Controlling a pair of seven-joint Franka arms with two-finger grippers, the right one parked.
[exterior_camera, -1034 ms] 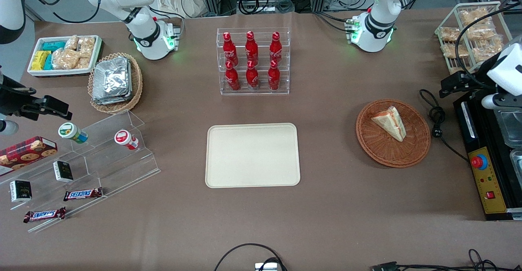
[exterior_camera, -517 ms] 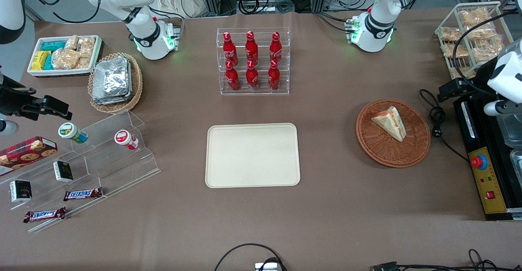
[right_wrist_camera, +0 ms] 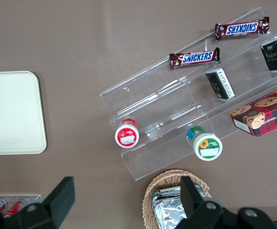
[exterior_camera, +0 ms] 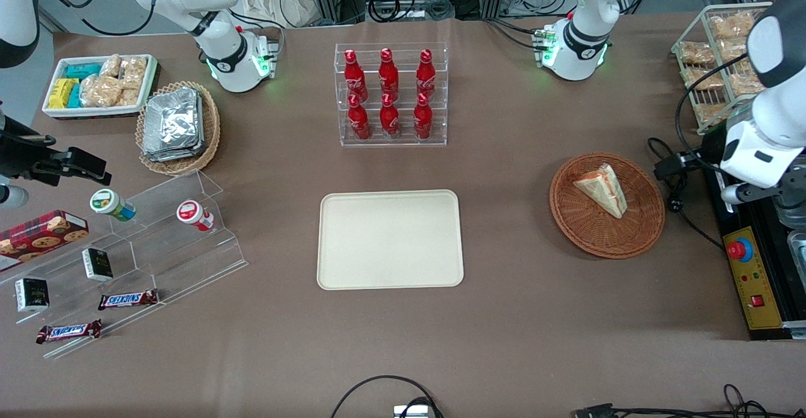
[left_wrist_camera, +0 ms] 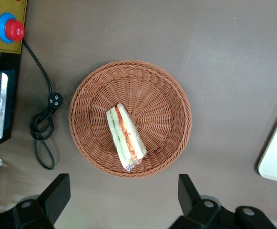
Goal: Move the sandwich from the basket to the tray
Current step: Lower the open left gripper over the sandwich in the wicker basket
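One sandwich (exterior_camera: 602, 189), wrapped, lying in basket (exterior_camera: 643, 235) toward the working arm's end of the desk (exterior_camera: 535, 317). Tray (exterior_camera: 390, 240) bare, at desk centre, well apart from basket. Hand (left_wrist_camera: 121, 200): fingers (left_wrist_camera: 57, 193) spread, holding nothing, poised above basket, clear of sandwich.

The gripper (left_wrist_camera: 121, 200) hangs wide open above the basket (exterior_camera: 648, 229), nothing between its fingers (left_wrist_camera: 57, 195) and the sandwich (exterior_camera: 603, 190) lying in it. Bare tabletop runs from the basket to the tray (exterior_camera: 390, 240). A coiled black cable (exterior_camera: 674, 182) lies just beside the basket's rim toward the working arm's end, with the black control box (exterior_camera: 752, 279) along that table edge
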